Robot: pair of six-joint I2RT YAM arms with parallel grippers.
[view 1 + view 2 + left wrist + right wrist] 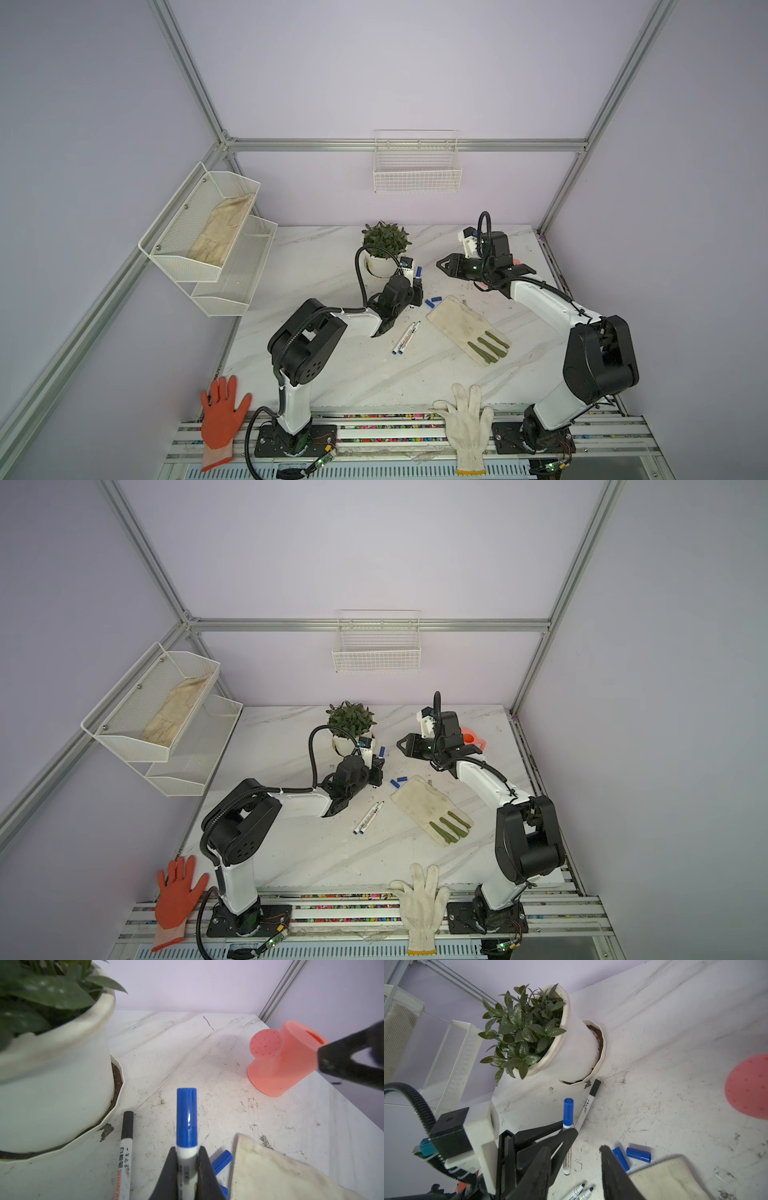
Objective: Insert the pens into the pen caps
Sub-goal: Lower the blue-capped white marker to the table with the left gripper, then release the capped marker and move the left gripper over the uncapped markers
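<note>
My left gripper (pixel 187 1153) is shut on a white pen (pixel 186 1159) that stands upright with a blue cap (pixel 186 1118) seated on its top; the capped end shows in both top views (pixel 418 272) (pixel 381 751). A pen with a black cap (pixel 126 1147) lies beside the plant pot. Two uncapped pens (pixel 406 337) lie side by side in mid-table. Two loose blue pen caps (pixel 638 1155) (pixel 620 1158) rest at the edge of a cream glove. My right gripper (pixel 573 1148) hangs open and empty above the table, right of the left gripper (pixel 442 264).
A potted plant (pixel 380 266) stands just behind the left gripper. A pink watering can (pixel 284 1057) sits at the back right. The cream glove with green fingers (pixel 465 328) lies right of centre. An orange glove (pixel 222 411) and a white glove (pixel 465 424) hang over the front edge.
</note>
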